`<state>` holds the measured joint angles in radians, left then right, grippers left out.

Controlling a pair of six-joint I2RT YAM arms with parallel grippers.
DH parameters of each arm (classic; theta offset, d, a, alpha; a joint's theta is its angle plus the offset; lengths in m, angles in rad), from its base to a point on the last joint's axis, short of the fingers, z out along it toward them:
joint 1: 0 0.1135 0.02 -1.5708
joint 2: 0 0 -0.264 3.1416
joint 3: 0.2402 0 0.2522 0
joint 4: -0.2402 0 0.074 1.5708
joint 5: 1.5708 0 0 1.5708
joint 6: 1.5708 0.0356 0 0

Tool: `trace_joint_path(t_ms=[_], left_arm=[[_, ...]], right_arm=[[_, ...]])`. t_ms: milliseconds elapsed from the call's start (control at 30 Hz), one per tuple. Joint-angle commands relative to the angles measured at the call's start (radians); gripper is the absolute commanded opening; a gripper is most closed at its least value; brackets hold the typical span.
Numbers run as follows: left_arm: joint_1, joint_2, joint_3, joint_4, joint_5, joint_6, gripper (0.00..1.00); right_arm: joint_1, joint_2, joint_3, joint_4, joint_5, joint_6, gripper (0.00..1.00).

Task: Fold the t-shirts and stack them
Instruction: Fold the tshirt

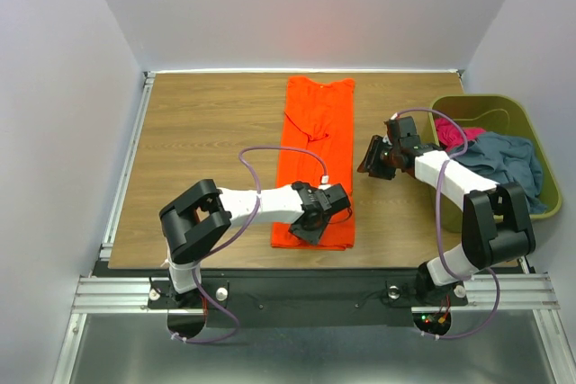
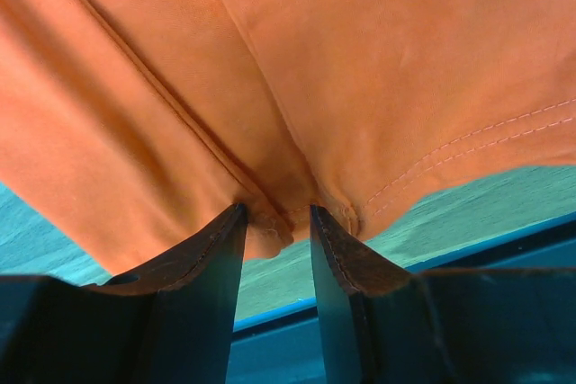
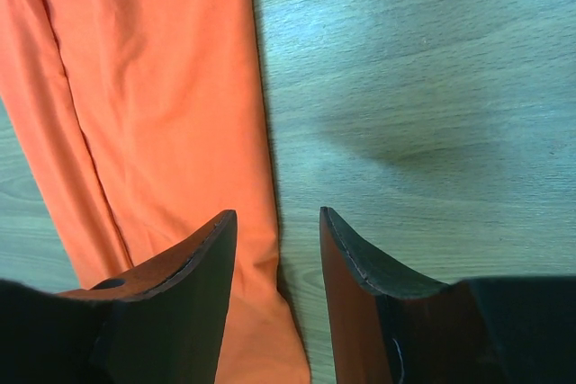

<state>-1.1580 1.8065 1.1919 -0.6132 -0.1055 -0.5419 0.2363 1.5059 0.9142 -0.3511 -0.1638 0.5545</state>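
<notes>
The left gripper [image 2: 277, 213] pinches the near hem of the orange t-shirt [image 1: 315, 155], folded lengthwise mid-table. The right gripper [image 3: 277, 222], part open and empty, hovers beside its right edge. Farther right, the olive tub [image 1: 504, 105] holds blue-grey [image 1: 508, 157] and magenta shirts [image 1: 453, 132].

Orange t-shirt [image 1: 315, 159]: bright orange, plain, no print; paler stitch line along hem just right of its fingertips in wrist view.
Table [image 1: 207, 132]: brown wood grain, under both grippers.
Tub [image 1: 540, 146]: olive-green, right of right gripper [image 1: 373, 161].
Blue-grey t-shirt [image 1: 508, 157]: slate, plain, in tub.
Pink t-shirt [image 1: 454, 135]: magenta, plain.
Both grippers: black; fingers [image 3: 193, 267] dark brown.
</notes>
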Motion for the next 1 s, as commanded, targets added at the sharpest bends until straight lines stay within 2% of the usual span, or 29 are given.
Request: trace_joint_path(t_ms=[0, 100, 200, 300, 600, 767, 900, 967], left_arm=[[-0.003, 0.001, 0.035, -0.034, -0.006, 0.005, 0.42], [-0.006, -0.004, 0.038, -0.037, -0.013, 0.003, 0.36], [-0.009, -0.007, 0.043, -0.04, -0.017, 0.007, 0.2], [-0.019, -0.01, 0.049, -0.048, -0.017, 0.016, 0.14], [-0.058, -0.05, 0.066, -0.105, -0.026, 0.039, 0.14], [-0.077, -0.044, 0.034, -0.079, 0.001, 0.075, 0.16], [-0.109, -0.023, 0.038, -0.065, 0.021, 0.099, 0.22], [-0.118, -0.019, 0.048, -0.066, 0.018, 0.105, 0.29]], right_arm=[[-0.003, -0.029, -0.001, 0.008, -0.003, -0.007, 0.48], [-0.005, -0.029, -0.001, 0.008, -0.006, -0.007, 0.48], [-0.003, -0.026, -0.001, 0.008, -0.009, -0.005, 0.48], [-0.005, -0.026, -0.001, 0.008, -0.013, -0.005, 0.48], [-0.003, -0.023, 0.006, 0.008, -0.031, -0.016, 0.48], [-0.003, -0.007, 0.011, 0.009, -0.063, -0.03, 0.48], [-0.003, 0.008, 0.026, 0.011, -0.095, -0.051, 0.48], [-0.005, 0.014, 0.038, 0.011, -0.121, -0.068, 0.48]])
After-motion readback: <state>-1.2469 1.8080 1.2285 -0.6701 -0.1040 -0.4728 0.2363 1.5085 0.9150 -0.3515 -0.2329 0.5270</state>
